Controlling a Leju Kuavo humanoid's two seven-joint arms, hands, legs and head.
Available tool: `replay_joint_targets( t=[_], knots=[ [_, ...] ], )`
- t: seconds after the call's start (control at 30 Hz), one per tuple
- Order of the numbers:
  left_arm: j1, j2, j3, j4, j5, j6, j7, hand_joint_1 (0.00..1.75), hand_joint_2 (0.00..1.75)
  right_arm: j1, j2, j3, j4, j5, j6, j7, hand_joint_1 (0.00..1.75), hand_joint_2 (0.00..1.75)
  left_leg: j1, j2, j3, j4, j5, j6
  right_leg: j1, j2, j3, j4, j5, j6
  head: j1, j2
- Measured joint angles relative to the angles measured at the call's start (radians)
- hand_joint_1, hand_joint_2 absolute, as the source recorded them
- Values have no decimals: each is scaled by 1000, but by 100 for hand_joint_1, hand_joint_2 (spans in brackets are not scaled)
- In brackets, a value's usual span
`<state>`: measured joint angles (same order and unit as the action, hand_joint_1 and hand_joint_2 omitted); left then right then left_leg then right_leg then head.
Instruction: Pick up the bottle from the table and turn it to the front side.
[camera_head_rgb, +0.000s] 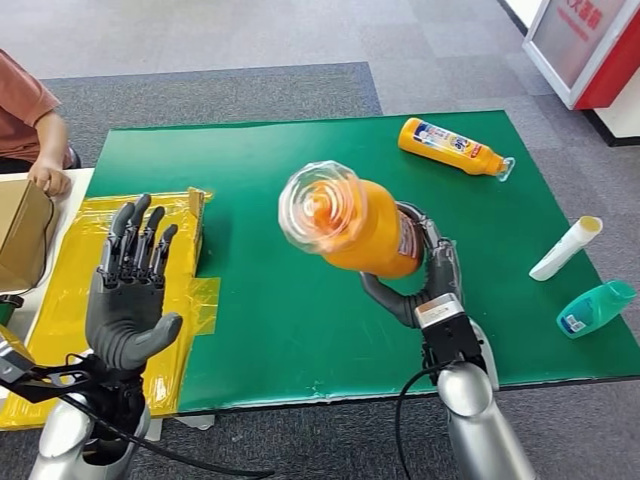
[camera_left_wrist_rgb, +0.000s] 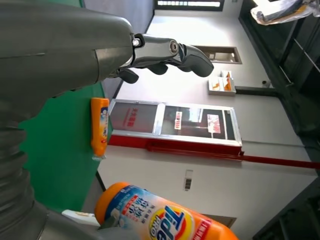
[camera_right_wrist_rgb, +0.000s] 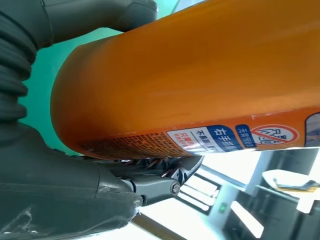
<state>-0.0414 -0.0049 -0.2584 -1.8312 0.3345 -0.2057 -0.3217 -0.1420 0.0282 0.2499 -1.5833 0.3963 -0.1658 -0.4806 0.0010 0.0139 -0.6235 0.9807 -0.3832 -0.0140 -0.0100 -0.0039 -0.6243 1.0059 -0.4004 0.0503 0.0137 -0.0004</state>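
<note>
Holding: my right hand (camera_head_rgb: 423, 270) grips the orange bottle (camera_head_rgb: 370, 228) round its lower body, fingers wrapped over the far side and thumb curled under the near side.
Bottle's place: lifted above the green mat (camera_head_rgb: 302, 330), over its middle, tilted so its clear cap end points up toward my head camera.
Bottle's look: bright orange plastic, round-bodied; the transparent cap appears blurred in the head view, with orange showing through it.
Bottle's label: the left wrist view shows a blue, white and red printed panel with a round logo on the side facing my left arm (camera_left_wrist_rgb: 166, 215); the right wrist view shows a strip of small print, blue and white boxes and a red prohibition sign near my fingers (camera_right_wrist_rgb: 158, 182).
Left hand: my left hand (camera_head_rgb: 132, 285) is raised over the yellow sheet (camera_head_rgb: 68, 270) at the mat's left edge, upright, fingers straight and apart, holding nothing.
Second bottle: another orange bottle (camera_head_rgb: 453, 147) lies on its side at the far edge of the mat, well apart from mine.
Right side of mat: a white tube (camera_head_rgb: 566, 248) and a teal bottle (camera_head_rgb: 596, 307) lie near each other.
Person: a hand (camera_head_rgb: 49, 178) rests by a cardboard box (camera_head_rgb: 21, 232) at the far left.
</note>
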Motion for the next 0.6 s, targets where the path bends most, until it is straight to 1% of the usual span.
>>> replay_joint_targets(
  t=[0.07,0.17,0.27,0.6],
  knots=[
    [-2,-3,2,6,23,0,8,0,175,8,3,23,-24,24,-29,-14,175,175,0,0,0,0,0,0,0,0,0,0,0,0,0,0],
    [-5,-10,-1,10,71,3,26,0,175,14,4,64,-56,111,-113,-43,175,175,0,0,0,0,0,0,0,0,0,0,0,0,0,0],
    [-14,-15,-18,11,106,1,39,0,175,13,4,111,-76,184,-173,-41,175,175,0,0,0,0,0,0,0,0,0,0,0,0,0,0],
    [-53,-14,-112,25,123,-26,57,0,175,-16,3,218,-67,268,-210,-6,175,175,0,0,0,0,0,0,0,0,0,0,0,0,0,0]
  ],
)
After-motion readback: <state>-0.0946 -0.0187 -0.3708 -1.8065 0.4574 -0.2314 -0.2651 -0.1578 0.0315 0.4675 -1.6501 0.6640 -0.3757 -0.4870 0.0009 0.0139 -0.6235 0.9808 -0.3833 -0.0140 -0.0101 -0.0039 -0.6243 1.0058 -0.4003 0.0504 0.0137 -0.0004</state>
